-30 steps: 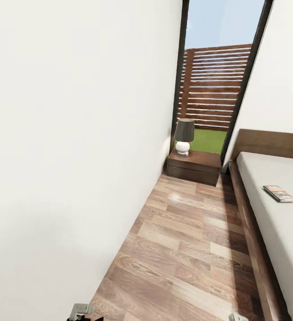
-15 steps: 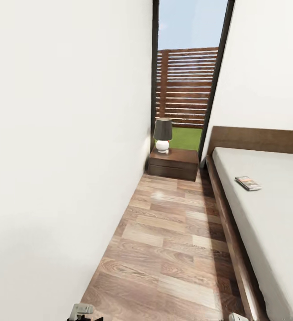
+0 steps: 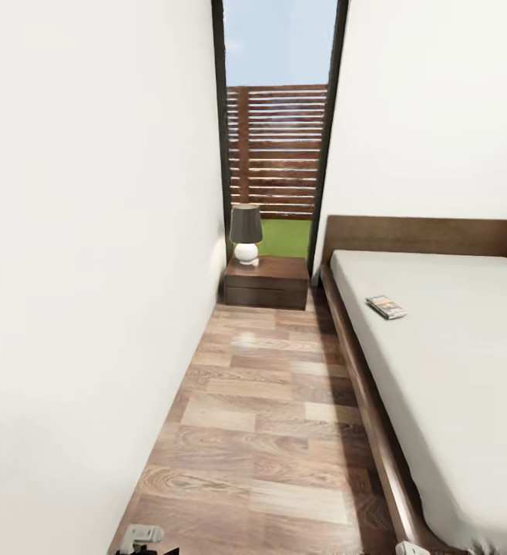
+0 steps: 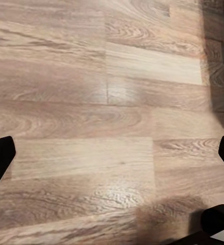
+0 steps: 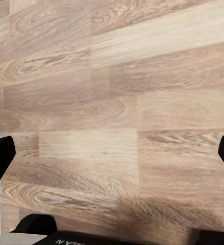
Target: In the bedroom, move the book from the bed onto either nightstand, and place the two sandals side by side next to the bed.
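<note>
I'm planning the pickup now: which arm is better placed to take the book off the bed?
Probably the right. The book lies on the bed, which runs along the robot's right; the left side faces the wall. Both jaws look open and empty over the floor, still far off.

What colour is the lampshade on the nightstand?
Dark grey, over a round white base; the lamp shows best in the head view.
</note>
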Robot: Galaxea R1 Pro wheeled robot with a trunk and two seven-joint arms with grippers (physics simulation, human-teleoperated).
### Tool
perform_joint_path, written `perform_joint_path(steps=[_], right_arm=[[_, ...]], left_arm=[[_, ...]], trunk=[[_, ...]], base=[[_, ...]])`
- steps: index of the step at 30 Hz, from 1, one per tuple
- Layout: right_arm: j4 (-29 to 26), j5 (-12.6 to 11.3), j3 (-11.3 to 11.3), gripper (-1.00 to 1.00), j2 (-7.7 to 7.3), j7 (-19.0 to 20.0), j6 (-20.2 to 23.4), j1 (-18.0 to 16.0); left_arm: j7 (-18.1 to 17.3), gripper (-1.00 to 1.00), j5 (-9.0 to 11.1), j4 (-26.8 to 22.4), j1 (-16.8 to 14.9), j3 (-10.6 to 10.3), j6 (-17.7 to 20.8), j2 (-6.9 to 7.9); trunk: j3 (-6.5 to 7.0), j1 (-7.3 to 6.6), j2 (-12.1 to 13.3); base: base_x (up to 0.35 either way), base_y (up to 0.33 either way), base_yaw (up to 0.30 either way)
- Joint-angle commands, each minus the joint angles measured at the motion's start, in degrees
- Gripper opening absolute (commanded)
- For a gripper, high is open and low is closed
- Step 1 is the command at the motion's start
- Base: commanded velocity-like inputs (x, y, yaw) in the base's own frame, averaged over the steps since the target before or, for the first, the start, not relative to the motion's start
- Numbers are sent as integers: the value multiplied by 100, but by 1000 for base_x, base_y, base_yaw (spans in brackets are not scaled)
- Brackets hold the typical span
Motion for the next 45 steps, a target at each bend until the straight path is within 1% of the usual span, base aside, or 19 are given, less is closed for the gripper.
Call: perform_joint_path(steps=[1,9,13,23,32,45], right_arm=[[-5,59,-51,100,2,23,13,-5],[-3,60,-50,100,2,23,13,-5],[-4,59,-50,100,2,23,13,-5],[-3,58,-52,100,2,23,13,-5],[-4,59,-51,100,2,24,13,-5],[-5,60,-49,100,2,23,13,-5]], left_arm=[[-33,100,13,6,-2,34,1,2],[-33,100,13,6,-2,34,1,2],[-33,100,13,6,-2,34,1,2],[-33,100,13,5,-2,34,1,2],[-33,100,13,6,-2,34,1,2],[-33,100,13,6,-2,34,1,2]], trunk=[[-5,0,-3],[-5,0,-3],[-5,0,-3],[-5,0,-3],[-5,0,-3],[-5,0,-3]], base=[[13,0,-300],[3,0,-297],[84,0,-155],[290,0,-17],[200,2,0],[296,66,0]])
